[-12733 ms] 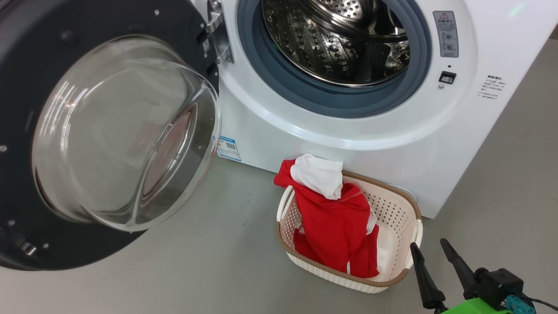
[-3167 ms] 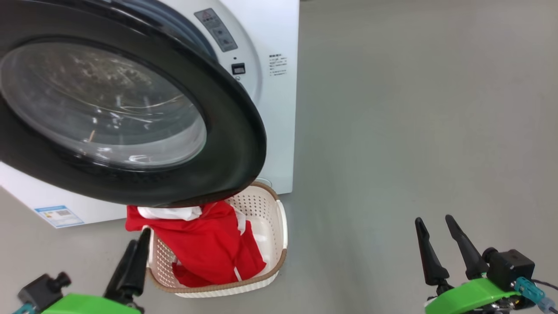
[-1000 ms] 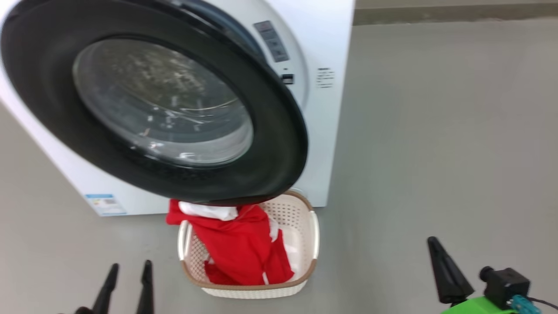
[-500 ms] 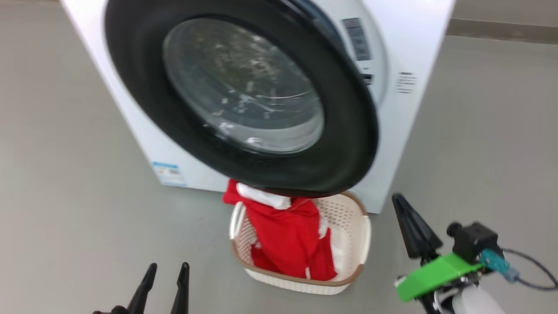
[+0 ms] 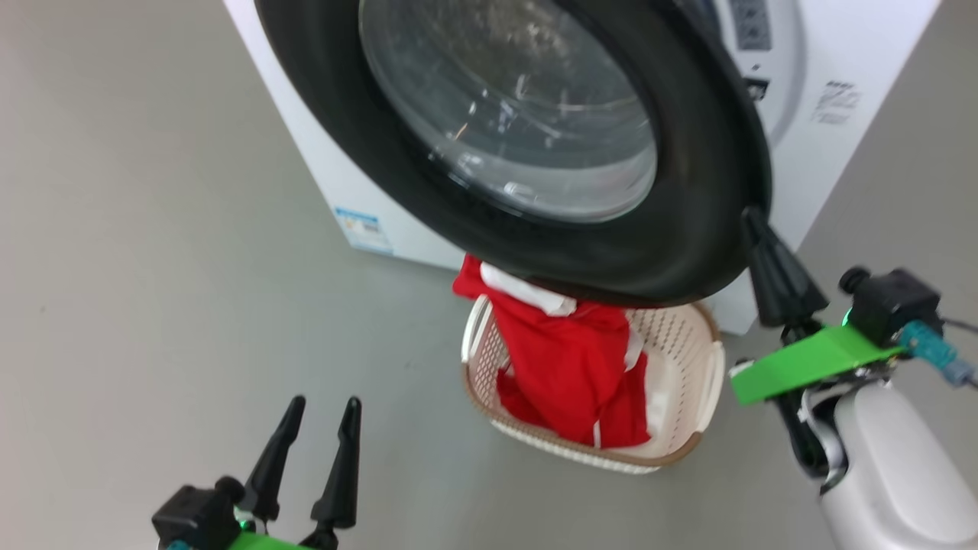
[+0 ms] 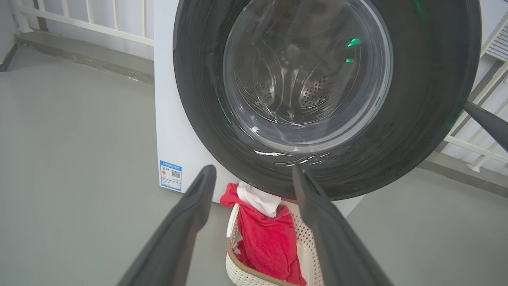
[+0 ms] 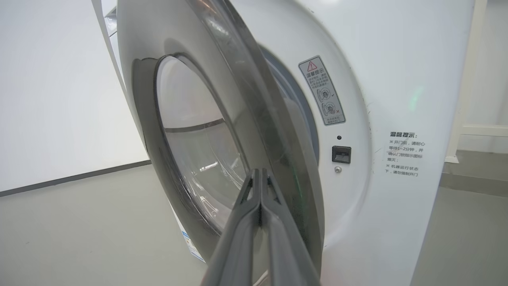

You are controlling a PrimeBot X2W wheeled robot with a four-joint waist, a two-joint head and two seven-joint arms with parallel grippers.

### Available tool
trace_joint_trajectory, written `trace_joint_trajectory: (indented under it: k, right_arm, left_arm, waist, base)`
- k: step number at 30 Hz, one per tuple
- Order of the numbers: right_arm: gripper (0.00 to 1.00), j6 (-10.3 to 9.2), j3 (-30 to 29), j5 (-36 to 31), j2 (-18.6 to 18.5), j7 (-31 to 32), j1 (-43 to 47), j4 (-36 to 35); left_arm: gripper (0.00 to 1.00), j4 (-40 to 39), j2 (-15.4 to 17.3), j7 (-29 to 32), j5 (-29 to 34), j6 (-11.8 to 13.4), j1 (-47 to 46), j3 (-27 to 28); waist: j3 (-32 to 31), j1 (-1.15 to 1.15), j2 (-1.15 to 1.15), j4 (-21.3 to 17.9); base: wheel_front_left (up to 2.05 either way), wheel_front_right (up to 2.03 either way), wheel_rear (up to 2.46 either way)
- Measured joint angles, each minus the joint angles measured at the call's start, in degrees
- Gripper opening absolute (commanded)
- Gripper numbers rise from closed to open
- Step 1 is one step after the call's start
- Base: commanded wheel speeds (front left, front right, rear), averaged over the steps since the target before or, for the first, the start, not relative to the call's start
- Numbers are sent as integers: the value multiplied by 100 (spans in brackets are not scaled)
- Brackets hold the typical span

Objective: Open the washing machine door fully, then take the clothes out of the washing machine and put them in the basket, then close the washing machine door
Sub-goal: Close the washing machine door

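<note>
The washing machine door (image 5: 688, 229), a black rim around clear glass, stands partly swung in front of the white washing machine (image 5: 833, 153), with a gap left on its latch side. My right gripper (image 5: 752, 221) is shut, and its tips rest against the door's outer right edge (image 7: 278, 131). In the right wrist view the shut right gripper (image 7: 260, 172) lies along the door rim. The red and white clothes (image 5: 565, 359) lie in the cream basket (image 5: 684, 451) on the floor below the door. My left gripper (image 5: 321, 412) is open and low, left of the basket, holding nothing.
Grey floor stretches out left of the machine. A blue sticker (image 5: 359, 229) sits low on the machine's front. The latch slot (image 7: 341, 154) shows beside the door gap. White railing (image 6: 99, 20) runs behind the machine.
The head camera has swung, shifting the whole picture. My shut right gripper has moved a short way to the door's right edge. The left gripper has opened and moved lower.
</note>
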Motion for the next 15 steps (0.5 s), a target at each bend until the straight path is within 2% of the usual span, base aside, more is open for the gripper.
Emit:
trace_joint_trajectory:
  k: [15]
  right_arm:
    - [0, 18, -278, -190, -132, -1, -841, 63]
  left_arm:
    - [100, -94, -41, 0, -241, 0, -662, -214]
  waist:
    - [928, 0, 0, 226]
  base:
    - [0, 0, 0]
